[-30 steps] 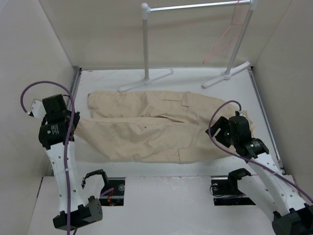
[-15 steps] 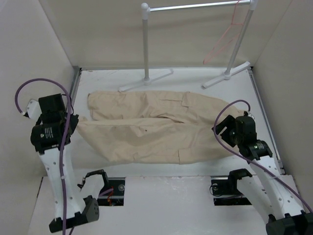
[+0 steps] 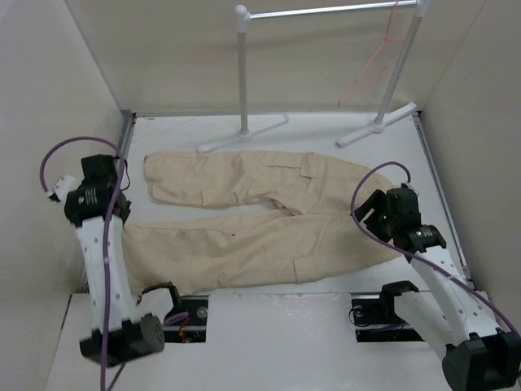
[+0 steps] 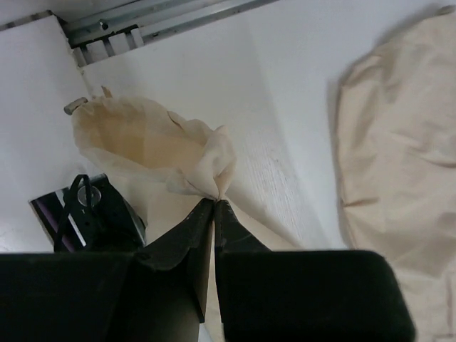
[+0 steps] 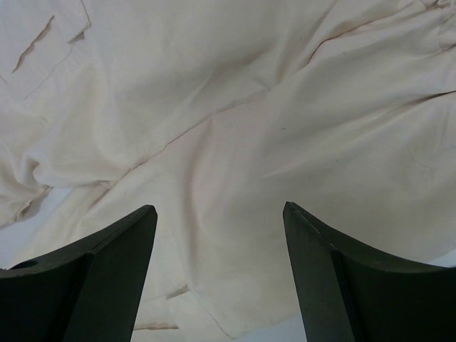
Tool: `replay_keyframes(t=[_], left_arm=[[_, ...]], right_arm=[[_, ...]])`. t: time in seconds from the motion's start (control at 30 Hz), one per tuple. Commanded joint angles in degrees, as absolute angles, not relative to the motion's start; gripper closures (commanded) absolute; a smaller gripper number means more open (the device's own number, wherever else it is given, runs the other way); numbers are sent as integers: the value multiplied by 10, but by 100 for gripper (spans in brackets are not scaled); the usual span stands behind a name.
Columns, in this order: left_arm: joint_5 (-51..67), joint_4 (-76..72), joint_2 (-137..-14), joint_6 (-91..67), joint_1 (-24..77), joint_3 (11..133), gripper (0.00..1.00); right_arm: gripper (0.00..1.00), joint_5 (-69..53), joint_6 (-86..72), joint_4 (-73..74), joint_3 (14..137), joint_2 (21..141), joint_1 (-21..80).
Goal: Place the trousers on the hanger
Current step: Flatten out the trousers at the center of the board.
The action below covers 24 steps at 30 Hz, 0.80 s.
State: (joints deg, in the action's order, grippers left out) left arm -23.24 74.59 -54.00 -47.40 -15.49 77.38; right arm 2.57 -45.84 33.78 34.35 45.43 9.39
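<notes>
The beige trousers [image 3: 269,216] lie spread on the white table, legs to the left and waist to the right. My left gripper [image 3: 120,221] is at the cuff of the near leg. In the left wrist view it [image 4: 215,202] is shut on a pinch of that cuff [image 4: 153,146], which hangs open like a pouch. My right gripper [image 3: 376,218] is over the waist end. In the right wrist view it [image 5: 219,208] is open and empty just above the cloth [image 5: 228,107]. The pink-red wire hanger [image 3: 370,69] hangs at the right end of the rack bar.
A white pipe rack [image 3: 242,73] stands at the back with its feet on the table. Beige walls close in left, right and back. A metal rail [image 4: 142,25] runs along the left table edge. Black arm mounts [image 3: 191,314] sit at the near edge.
My left gripper has pulled the near leg's cuff toward the near left corner, so the two legs have spread apart. My right gripper has shifted only slightly over the waist.
</notes>
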Motion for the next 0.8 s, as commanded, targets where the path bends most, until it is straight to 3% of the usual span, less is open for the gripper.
replay_keyframes(t=[0.0, 0.27, 0.37, 0.57, 0.67, 0.77], left_arm=[[-258, 612, -666, -472, -155, 728, 97], [-302, 471, -949, -453, -160, 780, 94], [-282, 469, -1032, -437, -158, 837, 80], [-278, 435, -1008, -420, -122, 865, 66], [-242, 418, -973, -427, -115, 839, 63], [-165, 394, -963, -451, -105, 780, 63]], right_arm=[[22, 34, -453, 309, 349, 458, 90], [22, 45, -443, 320, 366, 454, 75], [22, 46, -442, 321, 381, 460, 77], [22, 46, -443, 327, 400, 455, 83], [35, 46, -442, 328, 398, 448, 89], [69, 39, -437, 331, 398, 445, 87]])
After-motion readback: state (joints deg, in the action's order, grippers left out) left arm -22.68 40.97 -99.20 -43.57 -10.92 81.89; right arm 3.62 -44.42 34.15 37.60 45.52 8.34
